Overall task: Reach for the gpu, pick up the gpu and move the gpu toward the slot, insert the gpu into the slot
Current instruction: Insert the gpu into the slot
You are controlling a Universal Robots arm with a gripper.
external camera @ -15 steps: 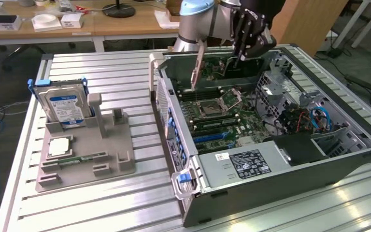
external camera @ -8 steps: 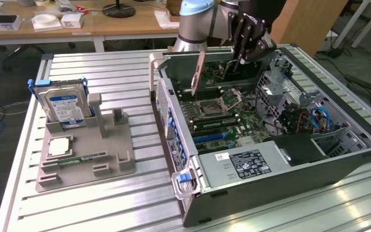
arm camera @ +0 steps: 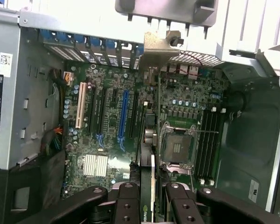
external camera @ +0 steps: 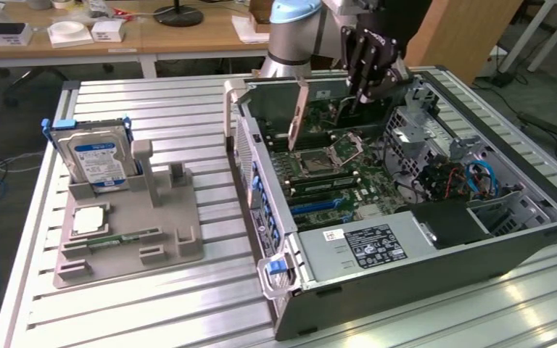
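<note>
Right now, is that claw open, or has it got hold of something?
Claw: closed, holding the gpu, which stands on edge between its fingers.

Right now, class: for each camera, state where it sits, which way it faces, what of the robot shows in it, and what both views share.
Exterior view: off the arm and high up, looking down across the table at the open computer case; the arm and gripper hang over it.
Wrist view: on the wrist, looking down past the gripper, clamped on the gpu, onto the motherboard.
Shared: the gripper, the motherboard and its CPU socket.
</note>
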